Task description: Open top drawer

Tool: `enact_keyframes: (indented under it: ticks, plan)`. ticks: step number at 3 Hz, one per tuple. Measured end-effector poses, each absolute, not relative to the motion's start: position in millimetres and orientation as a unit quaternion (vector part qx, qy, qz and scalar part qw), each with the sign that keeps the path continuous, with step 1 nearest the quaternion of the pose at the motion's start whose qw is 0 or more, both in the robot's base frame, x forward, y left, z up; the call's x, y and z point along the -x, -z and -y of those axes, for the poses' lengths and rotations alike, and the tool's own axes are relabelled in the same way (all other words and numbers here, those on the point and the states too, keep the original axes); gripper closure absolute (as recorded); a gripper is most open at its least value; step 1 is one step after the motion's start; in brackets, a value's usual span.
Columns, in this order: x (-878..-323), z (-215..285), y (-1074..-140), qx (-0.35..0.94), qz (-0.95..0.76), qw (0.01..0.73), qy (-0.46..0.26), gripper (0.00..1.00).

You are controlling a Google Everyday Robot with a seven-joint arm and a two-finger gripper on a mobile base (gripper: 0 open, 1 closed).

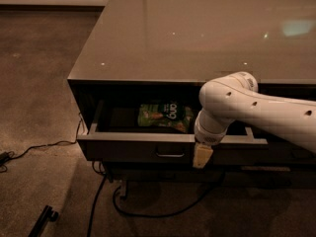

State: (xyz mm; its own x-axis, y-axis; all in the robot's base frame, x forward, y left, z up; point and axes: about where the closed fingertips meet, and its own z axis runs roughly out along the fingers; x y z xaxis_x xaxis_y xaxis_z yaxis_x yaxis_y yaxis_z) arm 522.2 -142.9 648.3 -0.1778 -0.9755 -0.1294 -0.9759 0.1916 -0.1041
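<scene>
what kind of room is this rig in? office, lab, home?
Likely an office or lab break area, unsure: carpet, glossy-topped cabinet whose top drawer is open with a snack bag inside, loose cables on the floor. The gripper sits at the drawer front beside the handle.

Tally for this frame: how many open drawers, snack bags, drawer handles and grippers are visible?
Open drawers: 1, the top drawer
Snack bags: 1, the green bag inside it
Handles: 1, the metal loop handle
Grippers: 1, the gripper at the drawer front, right of the handle
Total: 4
</scene>
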Motion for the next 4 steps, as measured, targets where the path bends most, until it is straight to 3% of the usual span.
enact_keyframes:
  ticks: [3, 4]
  plan:
    - [-505.6, 134.0, -641.7, 0.674, -0.725, 0.126, -0.068, 0.00]
    - [-494.2, 130.9, -639.0, 0.694, -0.702, 0.135, -0.085, 0.19]
